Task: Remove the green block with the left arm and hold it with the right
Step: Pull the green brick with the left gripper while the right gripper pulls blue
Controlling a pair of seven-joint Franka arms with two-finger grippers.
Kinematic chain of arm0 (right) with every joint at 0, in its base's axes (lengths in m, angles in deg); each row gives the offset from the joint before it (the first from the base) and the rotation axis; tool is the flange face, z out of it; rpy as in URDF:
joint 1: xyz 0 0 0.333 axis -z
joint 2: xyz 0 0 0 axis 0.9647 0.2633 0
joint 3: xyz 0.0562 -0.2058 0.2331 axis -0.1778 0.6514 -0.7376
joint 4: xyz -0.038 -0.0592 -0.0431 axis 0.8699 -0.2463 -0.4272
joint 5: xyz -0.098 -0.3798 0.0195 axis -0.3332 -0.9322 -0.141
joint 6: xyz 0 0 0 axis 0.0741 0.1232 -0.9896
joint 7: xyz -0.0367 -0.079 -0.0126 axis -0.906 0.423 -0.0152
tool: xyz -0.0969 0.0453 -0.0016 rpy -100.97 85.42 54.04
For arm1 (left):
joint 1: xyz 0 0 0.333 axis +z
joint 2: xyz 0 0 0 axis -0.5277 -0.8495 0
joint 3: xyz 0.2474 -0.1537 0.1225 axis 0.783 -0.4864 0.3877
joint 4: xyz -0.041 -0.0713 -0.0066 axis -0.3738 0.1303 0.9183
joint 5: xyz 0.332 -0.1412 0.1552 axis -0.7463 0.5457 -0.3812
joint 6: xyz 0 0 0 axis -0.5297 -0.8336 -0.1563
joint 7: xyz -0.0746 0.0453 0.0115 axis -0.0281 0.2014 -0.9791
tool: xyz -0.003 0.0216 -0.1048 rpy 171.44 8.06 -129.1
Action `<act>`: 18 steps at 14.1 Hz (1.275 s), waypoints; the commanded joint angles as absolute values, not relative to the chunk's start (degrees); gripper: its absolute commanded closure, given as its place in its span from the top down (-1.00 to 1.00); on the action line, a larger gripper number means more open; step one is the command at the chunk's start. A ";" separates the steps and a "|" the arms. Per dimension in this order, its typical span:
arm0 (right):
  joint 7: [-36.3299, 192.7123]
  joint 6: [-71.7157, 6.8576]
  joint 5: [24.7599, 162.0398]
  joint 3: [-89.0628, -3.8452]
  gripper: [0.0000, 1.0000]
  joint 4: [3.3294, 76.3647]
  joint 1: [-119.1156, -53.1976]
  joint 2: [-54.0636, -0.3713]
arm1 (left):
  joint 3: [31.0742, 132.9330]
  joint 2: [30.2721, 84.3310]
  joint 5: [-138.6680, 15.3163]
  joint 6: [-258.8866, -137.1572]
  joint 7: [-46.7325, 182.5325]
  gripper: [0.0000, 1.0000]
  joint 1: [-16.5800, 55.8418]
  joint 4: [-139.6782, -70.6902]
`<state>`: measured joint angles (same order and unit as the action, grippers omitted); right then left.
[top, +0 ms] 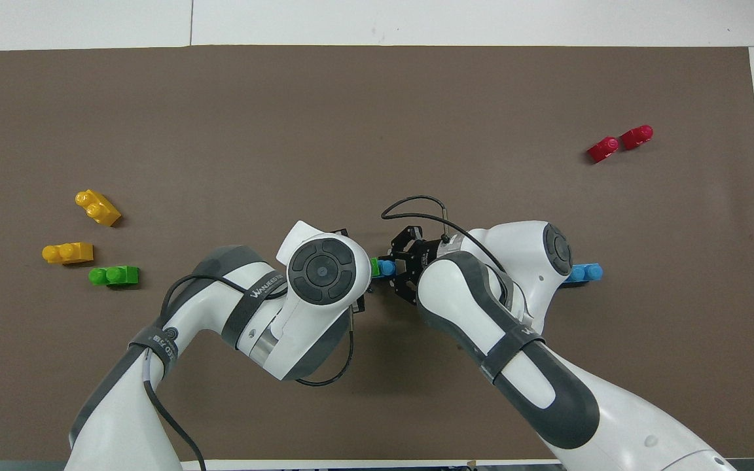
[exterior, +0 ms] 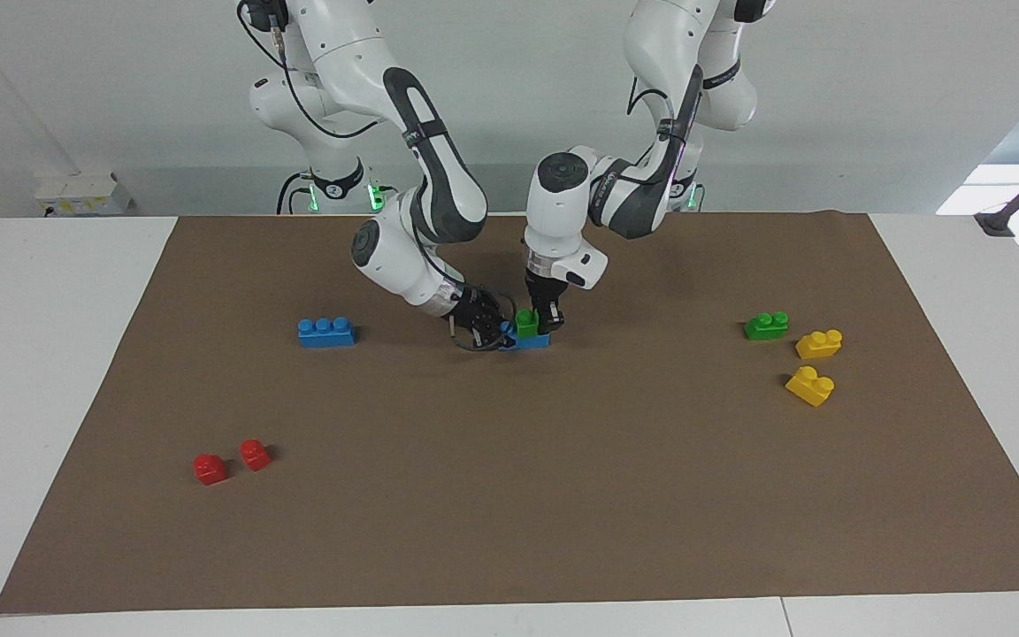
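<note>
Both arms are bunched up mid-mat right now, at the robots' end of the brown mat (exterior: 563,495) on the white tabletop (exterior: 41,354). The green block (exterior: 526,322) sits stacked on a blue brick (exterior: 531,341) there. The left tool (exterior: 543,320) comes straight down and is pinched tight on the green block, fingers narrow against its sides. The right tool (exterior: 499,333) reaches in low from the right arm's end and is clamped on the end of that blue brick (looks like it anyway, the fingertips are hard to make out among all the black linkage). From overhead you barely see a sliver of green (top: 374,267) and one blue stud (top: 386,267) between the two wrists.

Everything else is just lying around: a second green brick (exterior: 766,326) and two yellow bricks (exterior: 818,343) (exterior: 810,385) toward the left arm's end, a long blue three-stud brick (exterior: 325,331) toward the right arm's end, and two red pieces (exterior: 210,468) (exterior: 254,454) farther from the robots.
</note>
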<state>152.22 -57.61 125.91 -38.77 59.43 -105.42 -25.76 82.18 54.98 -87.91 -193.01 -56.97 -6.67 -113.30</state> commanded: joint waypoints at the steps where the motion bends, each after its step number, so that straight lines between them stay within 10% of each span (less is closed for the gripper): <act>1: 150.70 -59.15 128.03 -38.73 -1.00 59.93 -105.93 -25.51 | 82.92 54.71 -88.57 -193.85 -58.42 -1.00 -7.35 -112.79; 18: 150.61 -58.71 128.03 -38.64 -1.00 59.84 -105.32 -25.60 | 83.54 67.19 -88.04 -177.68 -41.58 -1.00 2.74 -110.24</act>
